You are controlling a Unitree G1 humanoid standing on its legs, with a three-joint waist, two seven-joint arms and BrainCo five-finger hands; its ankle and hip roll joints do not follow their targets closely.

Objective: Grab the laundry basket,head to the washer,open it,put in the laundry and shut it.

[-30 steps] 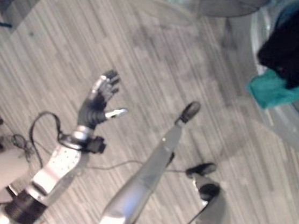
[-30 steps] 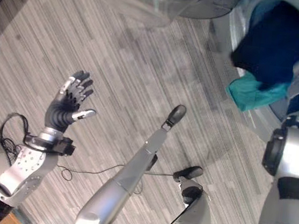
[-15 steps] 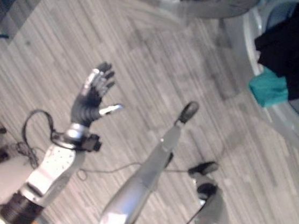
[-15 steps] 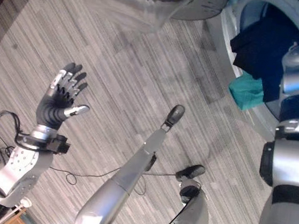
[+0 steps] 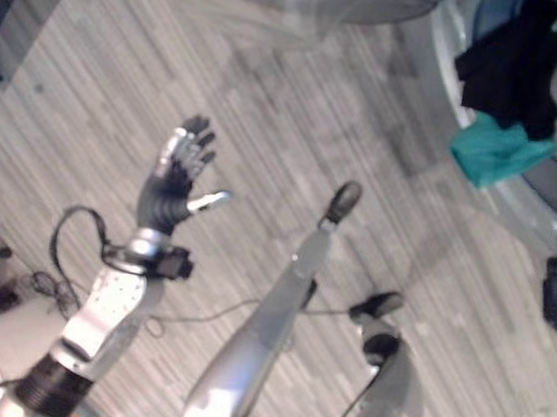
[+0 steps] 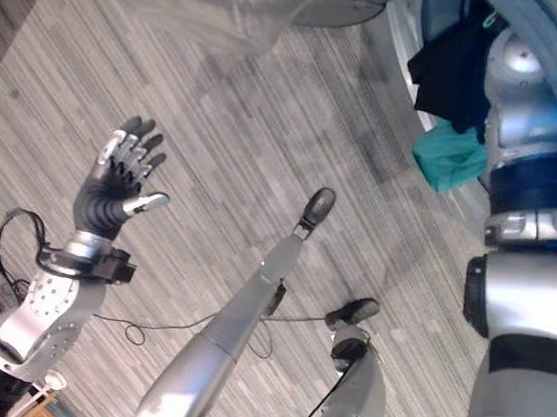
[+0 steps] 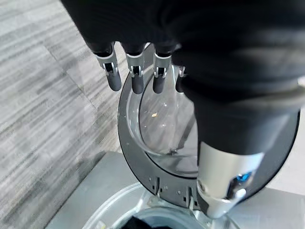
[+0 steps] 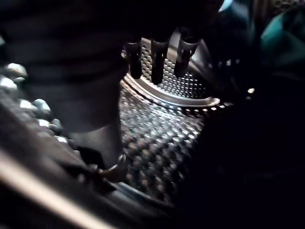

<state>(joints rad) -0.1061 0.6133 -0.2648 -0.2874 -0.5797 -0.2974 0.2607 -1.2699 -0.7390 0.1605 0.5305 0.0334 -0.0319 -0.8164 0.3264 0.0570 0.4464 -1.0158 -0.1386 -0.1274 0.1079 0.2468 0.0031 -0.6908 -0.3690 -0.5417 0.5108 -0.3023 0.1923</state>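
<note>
Your right arm reaches into the washer (image 6: 418,43), so treat the loading step as under way. The dark garment (image 6: 453,72) and the teal cloth (image 6: 448,157) hang at the drum mouth, half in and half over the lip, which suggests they need pushing deeper before you shut the door. The left hand (image 6: 119,175) is raised over the floor (image 6: 266,137) with fingers spread and nothing in it, probably kept clear of the opening.

The right wrist view adds what the head views hide: the right hand (image 8: 159,57) inside the perforated drum (image 8: 167,138), fingers apparently straight, though the dim light makes this uncertain. The left wrist view shows the glass door (image 7: 162,129) swung open.
</note>
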